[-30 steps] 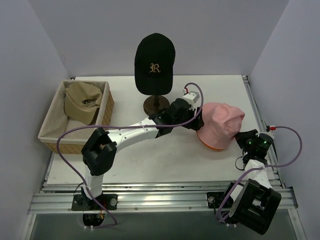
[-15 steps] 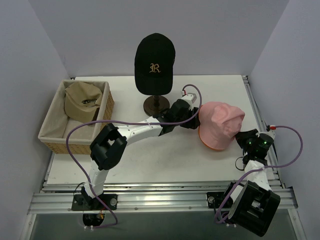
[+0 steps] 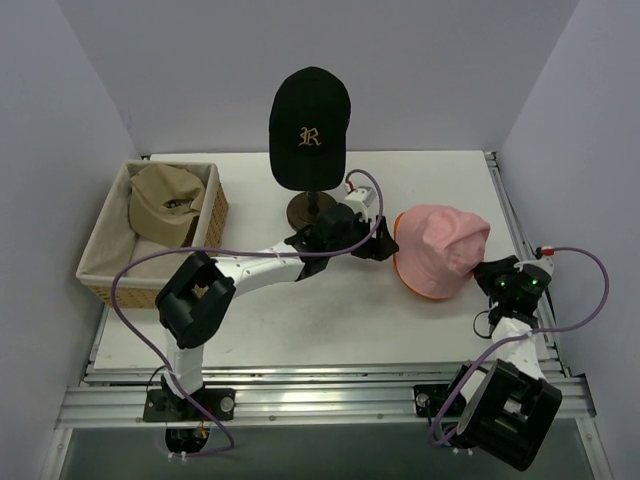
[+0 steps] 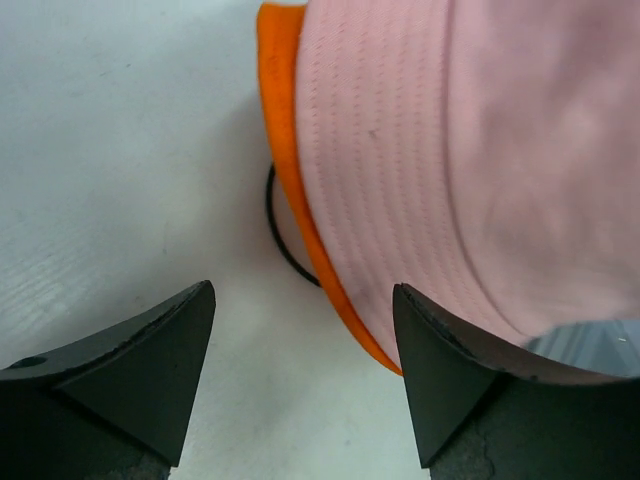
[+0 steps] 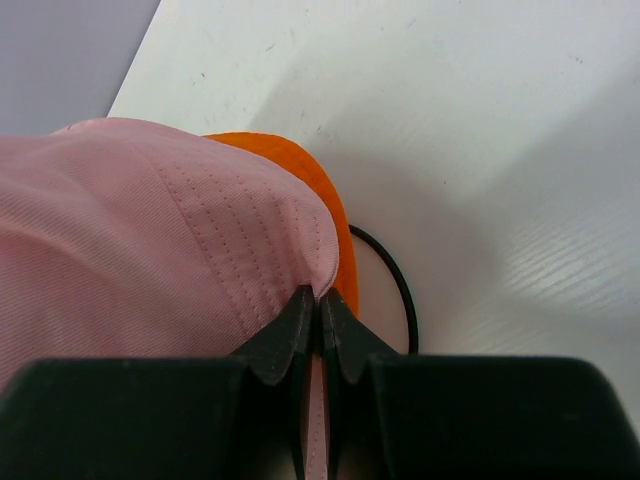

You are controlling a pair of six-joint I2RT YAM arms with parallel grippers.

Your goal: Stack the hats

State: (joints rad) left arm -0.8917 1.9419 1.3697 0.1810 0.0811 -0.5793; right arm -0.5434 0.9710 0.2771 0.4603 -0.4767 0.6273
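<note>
- Hats, at the point of contact: the right pincer (image 5: 320,300) is closed tight, its fingertips meeting at the rim of the pale pink hat (image 5: 130,220). Pink cloth shows between the fingers, so the rim appears pinched.
- Left pincer (image 4: 302,300): jaws spread wide with nothing between them. It hangs low over the worktop (image 4: 120,120), just beside the pink hat's opposite edge and not touching it.
- Pale pink hat: lies over the bright orange hat (image 4: 283,150) on the right half of the worktop. Only an orange crescent shows beneath it, and a thin black loop (image 4: 272,225) peeps from under the pair.
- Black cap (image 3: 310,120): marked with a gold "R", perched on a dark stand (image 3: 312,210) at back centre, apart from the pile.
- Tan cap (image 3: 165,200): lies in the woven basket (image 3: 217,215) at the far left.
- Step in hand (judged): setting pink on orange looks all but finished. Two of four are stacked and two remain.
- Next move (judged): the right pincer should let go of the rim without dragging the cloth. The left pincer is free and nearer, so it should fetch the black cap. That means lifting the cap clear without tipping the stand, then setting it squarely on the pile.
</note>
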